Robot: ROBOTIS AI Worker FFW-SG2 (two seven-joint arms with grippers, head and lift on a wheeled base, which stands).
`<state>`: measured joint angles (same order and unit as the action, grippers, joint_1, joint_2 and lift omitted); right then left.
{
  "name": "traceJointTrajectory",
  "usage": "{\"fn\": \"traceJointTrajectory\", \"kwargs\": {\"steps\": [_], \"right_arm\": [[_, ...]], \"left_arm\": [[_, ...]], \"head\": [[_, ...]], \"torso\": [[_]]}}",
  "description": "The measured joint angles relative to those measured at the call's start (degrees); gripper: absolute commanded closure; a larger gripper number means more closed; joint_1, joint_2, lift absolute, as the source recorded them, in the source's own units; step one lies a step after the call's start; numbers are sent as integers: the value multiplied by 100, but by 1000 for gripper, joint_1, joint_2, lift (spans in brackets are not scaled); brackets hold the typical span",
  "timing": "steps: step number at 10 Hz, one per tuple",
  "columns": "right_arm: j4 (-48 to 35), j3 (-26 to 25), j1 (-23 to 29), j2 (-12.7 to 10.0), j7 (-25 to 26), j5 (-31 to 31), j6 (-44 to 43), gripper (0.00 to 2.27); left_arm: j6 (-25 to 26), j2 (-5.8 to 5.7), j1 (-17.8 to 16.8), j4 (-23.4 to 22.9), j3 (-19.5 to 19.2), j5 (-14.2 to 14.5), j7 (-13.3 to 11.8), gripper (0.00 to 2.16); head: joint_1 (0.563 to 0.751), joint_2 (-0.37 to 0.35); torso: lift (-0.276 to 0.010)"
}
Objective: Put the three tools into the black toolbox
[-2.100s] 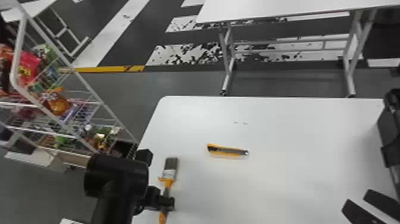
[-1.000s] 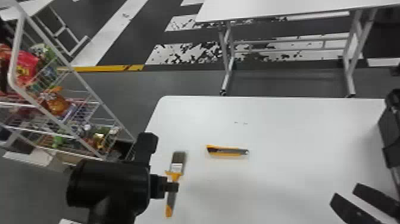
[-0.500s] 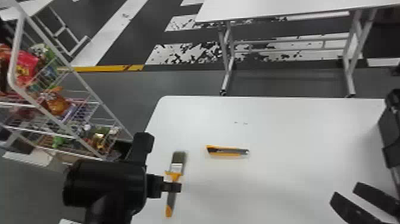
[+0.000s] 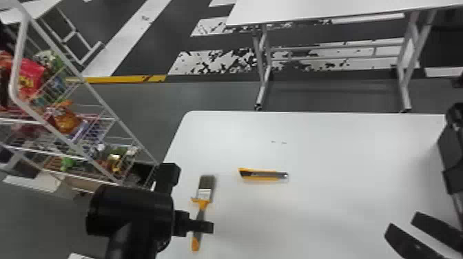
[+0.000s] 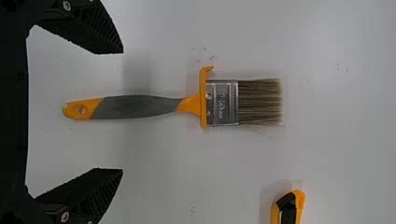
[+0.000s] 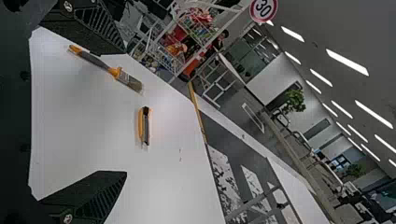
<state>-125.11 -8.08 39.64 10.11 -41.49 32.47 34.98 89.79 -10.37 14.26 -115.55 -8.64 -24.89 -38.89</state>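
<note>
Paintbrush [image 4: 204, 195] is lying below the left pincer [image 4: 211, 227], its fingers standing apart; utility knife [image 4: 263, 174] is resting ahead-right of that pincer. Right pincer [image 4: 402, 221] is hanging spread.

Black robot arm [image 4: 120, 241] with a thick, rounded cylinder [image 4: 134, 210]; black, tapering fingers [image 5: 100, 28] have ridges and silver screws [image 5: 65, 216].

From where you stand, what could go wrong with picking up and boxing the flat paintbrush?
The open black left hand is above the paintbrush's orange-and-grey handle; lifted there, the bristle end might dip or swivel. The brush lies flat, so fingertips could scrape the white table. The orange-and-black utility knife lies towards the black toolbox; a low carry might knock it.
</note>
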Motion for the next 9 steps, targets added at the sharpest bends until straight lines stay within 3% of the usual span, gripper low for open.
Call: {"fn": "traceJointTrajectory", "kwargs": {"steps": [4, 9], "right_arm": [[35, -38, 26, 0, -45, 4, -18, 80], [31, -126, 67, 7, -78, 14, -21, 80]], "left_arm": [[0, 0, -63, 451, -73, 90, 74, 70], [0, -33, -575, 859, -251, 259, -35, 73]], "head": [[695, 350], [695, 350]], "torso": [[-51], [-51]]}}
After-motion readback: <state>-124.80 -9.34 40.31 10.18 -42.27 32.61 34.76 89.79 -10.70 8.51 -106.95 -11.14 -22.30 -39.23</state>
